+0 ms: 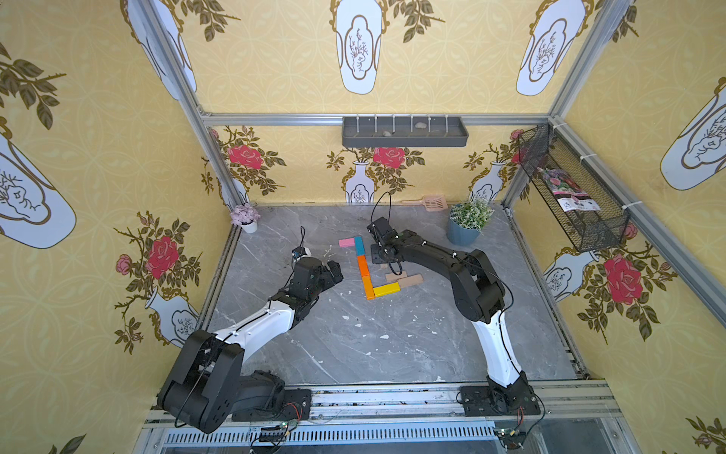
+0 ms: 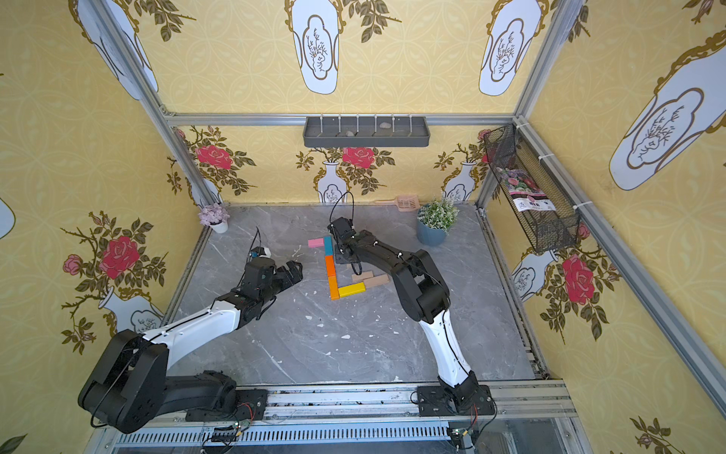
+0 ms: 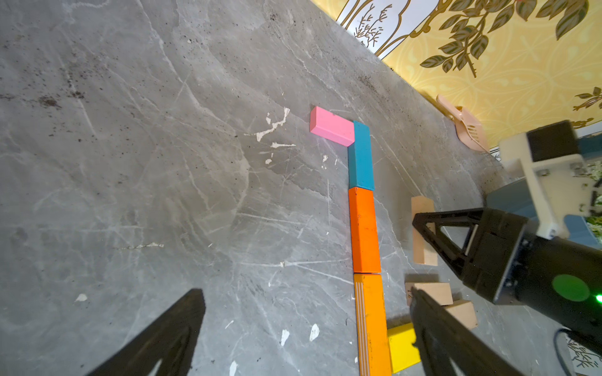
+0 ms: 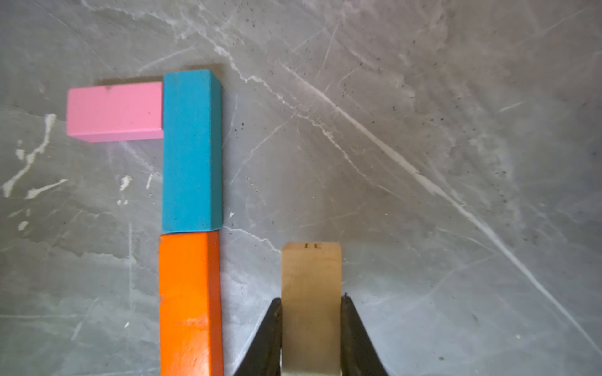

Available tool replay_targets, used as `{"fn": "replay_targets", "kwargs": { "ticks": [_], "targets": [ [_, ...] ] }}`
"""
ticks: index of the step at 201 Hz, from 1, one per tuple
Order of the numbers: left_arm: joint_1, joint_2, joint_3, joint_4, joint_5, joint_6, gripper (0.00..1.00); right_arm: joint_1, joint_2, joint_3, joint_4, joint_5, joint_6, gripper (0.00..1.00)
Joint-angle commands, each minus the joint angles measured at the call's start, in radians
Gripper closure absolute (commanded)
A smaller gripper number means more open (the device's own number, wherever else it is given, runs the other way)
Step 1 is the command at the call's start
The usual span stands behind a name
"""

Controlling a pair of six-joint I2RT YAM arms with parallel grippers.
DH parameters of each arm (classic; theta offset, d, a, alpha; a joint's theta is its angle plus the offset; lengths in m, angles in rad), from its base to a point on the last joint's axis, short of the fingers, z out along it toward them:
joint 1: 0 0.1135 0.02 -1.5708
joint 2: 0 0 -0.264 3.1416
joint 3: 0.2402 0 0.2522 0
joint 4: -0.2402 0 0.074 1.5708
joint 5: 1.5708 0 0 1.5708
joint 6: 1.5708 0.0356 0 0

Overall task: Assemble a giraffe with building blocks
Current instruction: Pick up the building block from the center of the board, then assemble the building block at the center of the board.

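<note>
Right gripper [image 4: 311, 299]: fingers [image 4: 264, 345] pinched on one tan block [image 4: 311, 276], one finger on each long side, and the block's far end pokes out past the tips. Can't tell if it's off the table [image 4: 423, 228]. Giraffe lies flat just beside that grip, outboard of one finger, not touching. Pink block [image 4: 114, 110] butts the blue block [image 4: 190, 149]. Orange block [image 4: 187, 302] comes next in line, parallel to the held block, with a strip of table between. Second orange block [image 3: 373, 325] and yellow block [image 3: 402, 348] turn the line into an L. Two loose tan blocks [image 3: 430, 291] sit back of the right fingertips, by the yellow one. Left gripper [image 3: 305, 293]: fingers [image 3: 163, 335] spread wide, gripping nothing, on the giraffe's pink side, clear of every block.
</note>
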Motion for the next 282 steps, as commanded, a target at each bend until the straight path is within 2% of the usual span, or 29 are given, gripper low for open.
{"fn": "replay_targets", "kwargs": {
  "ticks": [1,48,88,114,145,191,282],
  "targets": [
    [0.002,-0.004,-0.007,0.026,0.007,0.013,0.0,0.015,-0.086,-0.061,-0.008,0.024,0.028,0.77],
    [0.002,0.004,-0.009,0.043,0.028,0.013,0.0,0.128,-0.342,-0.379,0.001,0.036,0.187,0.76],
    [0.002,0.008,-0.007,0.051,0.049,0.017,0.0,0.295,-0.447,-0.552,0.015,0.068,0.38,0.76],
    [0.002,-0.007,-0.016,0.05,0.026,0.019,0.01,0.378,-0.435,-0.589,0.015,0.076,0.529,0.75],
    [0.002,-0.023,-0.025,0.05,0.012,0.024,0.01,0.399,-0.387,-0.615,0.058,0.048,0.641,0.75],
    [0.002,-0.026,-0.025,0.051,0.018,0.032,0.01,0.41,-0.328,-0.579,0.089,0.015,0.67,0.75],
    [0.002,-0.031,-0.027,0.054,0.021,0.033,0.01,0.405,-0.26,-0.501,0.044,0.038,0.66,0.73]
  ]
}}
